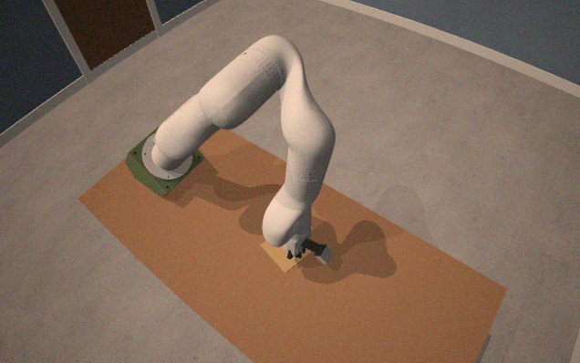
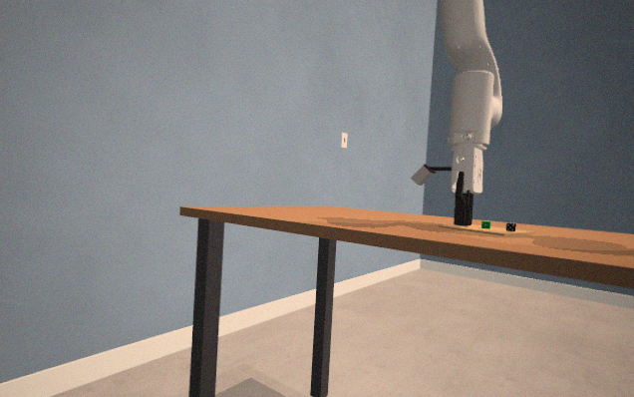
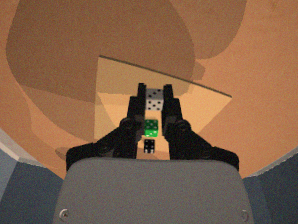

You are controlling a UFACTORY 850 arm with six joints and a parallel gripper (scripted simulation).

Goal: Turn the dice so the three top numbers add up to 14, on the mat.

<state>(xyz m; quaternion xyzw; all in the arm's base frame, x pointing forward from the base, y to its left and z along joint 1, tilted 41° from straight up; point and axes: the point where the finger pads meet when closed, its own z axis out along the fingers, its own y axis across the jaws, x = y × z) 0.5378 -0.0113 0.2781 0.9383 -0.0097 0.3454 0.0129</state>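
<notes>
The gripper (image 1: 294, 255) (image 2: 464, 222) (image 3: 155, 88) points down over the mat (image 1: 277, 259) (image 2: 498, 231) (image 3: 200, 106), its fingertips low, close to the mat. It is shut on the white die (image 3: 154, 103), with one finger against each side. Two of its faces show dark pips; I cannot read them surely. The green die (image 2: 485, 224) (image 3: 151, 127) and the black die (image 2: 510, 227) (image 3: 149, 146) stand on the mat in a row beyond the fingers, apart from each other. Their top numbers are too small to read. The arm hides the dice in the top view.
The mat lies on the orange-brown table (image 1: 219, 274) (image 2: 299, 219). The arm's green base (image 1: 146, 171) stands at the table's far left end in the top view. The wrist camera (image 1: 325, 255) (image 2: 422, 175) sticks out sideways from the gripper.
</notes>
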